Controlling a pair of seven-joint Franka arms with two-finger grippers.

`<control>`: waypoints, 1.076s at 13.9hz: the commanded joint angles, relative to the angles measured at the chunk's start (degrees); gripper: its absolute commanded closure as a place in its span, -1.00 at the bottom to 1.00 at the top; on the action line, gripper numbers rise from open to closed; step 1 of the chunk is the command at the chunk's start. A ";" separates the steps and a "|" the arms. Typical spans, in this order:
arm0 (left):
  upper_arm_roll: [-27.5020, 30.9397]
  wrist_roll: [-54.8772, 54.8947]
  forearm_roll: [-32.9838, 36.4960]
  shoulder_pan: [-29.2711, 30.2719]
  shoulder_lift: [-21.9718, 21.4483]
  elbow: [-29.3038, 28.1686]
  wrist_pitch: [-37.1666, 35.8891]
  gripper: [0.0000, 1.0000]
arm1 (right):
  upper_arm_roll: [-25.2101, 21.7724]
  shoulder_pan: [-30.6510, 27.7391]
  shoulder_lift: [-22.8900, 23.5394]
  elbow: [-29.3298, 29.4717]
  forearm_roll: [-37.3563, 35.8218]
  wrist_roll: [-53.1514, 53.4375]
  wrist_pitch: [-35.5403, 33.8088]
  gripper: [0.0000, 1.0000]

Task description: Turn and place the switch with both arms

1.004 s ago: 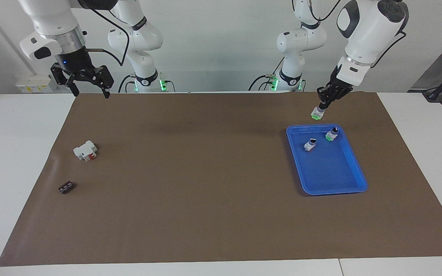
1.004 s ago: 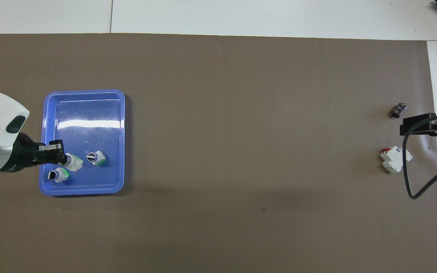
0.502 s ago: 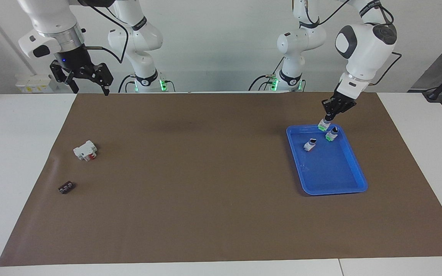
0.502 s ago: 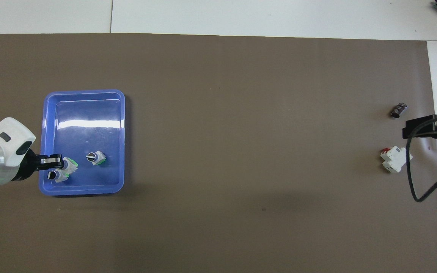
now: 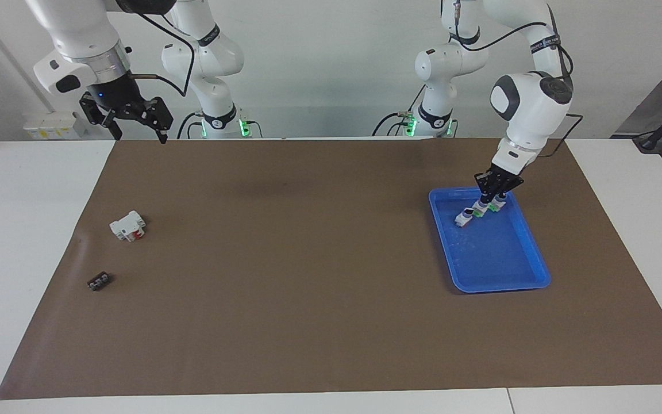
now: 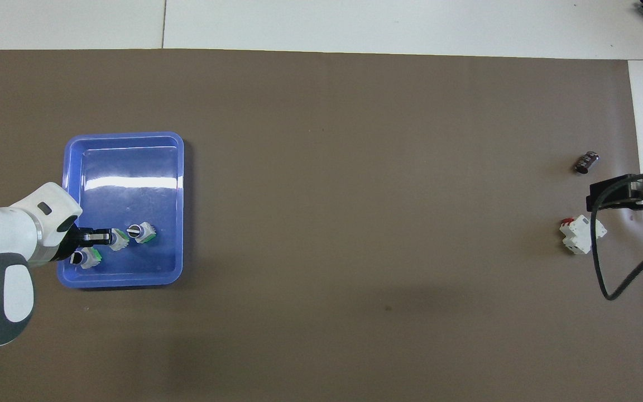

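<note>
While the right arm waits up at its own end of the desk, the left arm is bent down into the blue tray (image 5: 503, 270), which lies on the brown mat (image 5: 308, 287) toward the left arm's end. The left gripper (image 5: 485, 200) is low inside the tray, and its fingertips look pinched together on the black knob end of the switch (image 5: 479, 210). This switch has a whitish body and a green base, as far as I can make out from both views. Its base seems to rest on the tray floor, though I cannot tell for sure that it touches.

From above, the switch (image 6: 119, 240) sits in the half of the tray nearer the robots, tucked between two other small switches. The second switch (image 6: 143, 233) lies just beside it toward the right arm's end. The third switch (image 6: 88, 258) lies close to the tray's corner nearest the left arm's base, partly under the gripper's wrist.

The right gripper (image 5: 139, 137) hangs high over the mat near its own end of the desk, fingers spread wide with nothing between them. Below it, toward that end of the desk, a white block with a red part (image 5: 128, 225) rests on the mat. A small black part (image 5: 99, 281) lies farther from the robots than the block.
</note>
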 commanded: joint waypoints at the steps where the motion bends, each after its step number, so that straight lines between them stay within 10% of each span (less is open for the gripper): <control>1: -0.12 1.59 0.67 -0.38 2.94 9.34 -8.81 0.04 | 0.34 -0.05 -0.18 0.49 0.09 0.77 -0.94 -1.00; 9: -0.73 0.98 11.04 -3.89 4.53 36.87 -42.48 -0.13 | 0.43 -0.32 -0.71 0.58 0.09 0.77 -0.94 -1.00; 15: -0.65 -2.45 10.87 -5.22 4.36 45.15 -51.66 -0.51 | 0.43 -0.32 -0.71 0.58 0.18 0.77 -0.94 -1.00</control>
